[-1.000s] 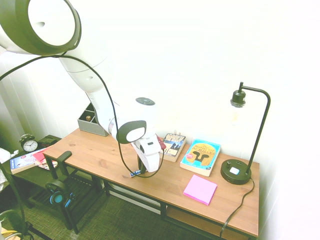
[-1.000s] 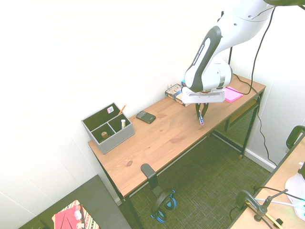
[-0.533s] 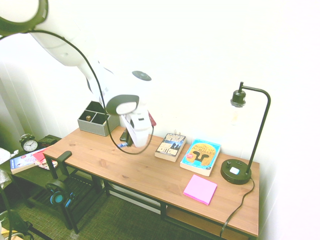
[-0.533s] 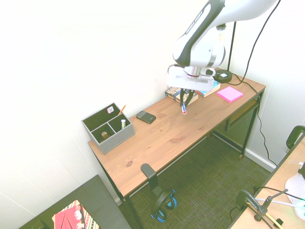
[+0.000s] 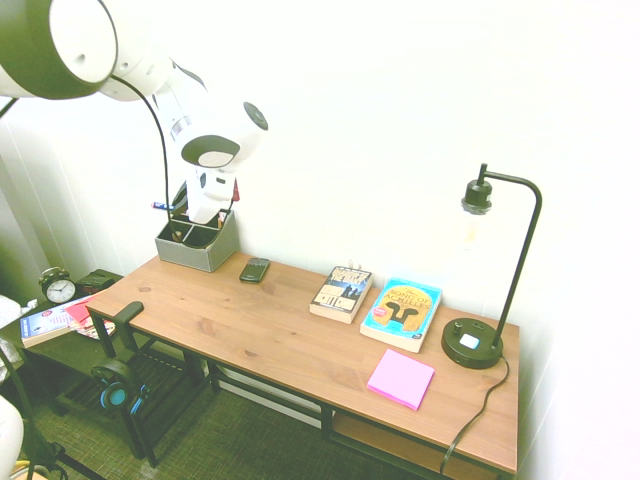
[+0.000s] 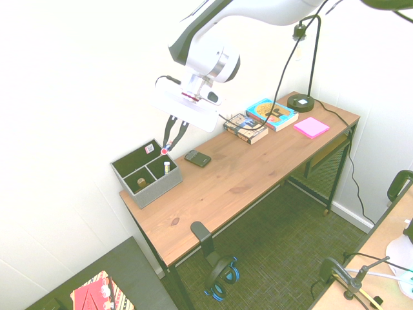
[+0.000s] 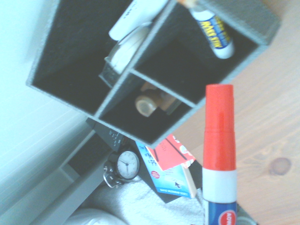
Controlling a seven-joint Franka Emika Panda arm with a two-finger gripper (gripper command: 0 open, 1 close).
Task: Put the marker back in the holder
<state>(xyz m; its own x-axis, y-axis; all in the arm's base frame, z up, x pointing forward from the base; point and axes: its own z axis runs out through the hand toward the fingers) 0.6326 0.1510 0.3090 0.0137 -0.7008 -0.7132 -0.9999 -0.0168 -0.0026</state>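
Observation:
The marker (image 6: 166,148) is roughly level with its red cap out to the side, and my gripper (image 6: 171,137) is shut on its body. It hovers just above the back of the grey holder (image 6: 146,184), which stands at the desk's end by the wall. In the first exterior view the marker (image 5: 160,206) pokes out sideways from the gripper, above the holder (image 5: 196,250). The wrist view looks down into the holder (image 7: 151,46) and its dark compartments, with the marker's red cap (image 7: 218,133) beside them over the wooden desk.
In the holder lie a white tube with a blue label (image 7: 213,33) and a small round item (image 7: 146,104). A black phone (image 6: 197,158) lies near the holder. Further along the desk are two books (image 5: 341,293) (image 5: 402,313), a pink pad (image 5: 400,379) and a lamp (image 5: 475,345).
The arm has lifted the marker from low over the desk's middle and carried it along the desk to above the holder. The gripper has stayed shut on it.

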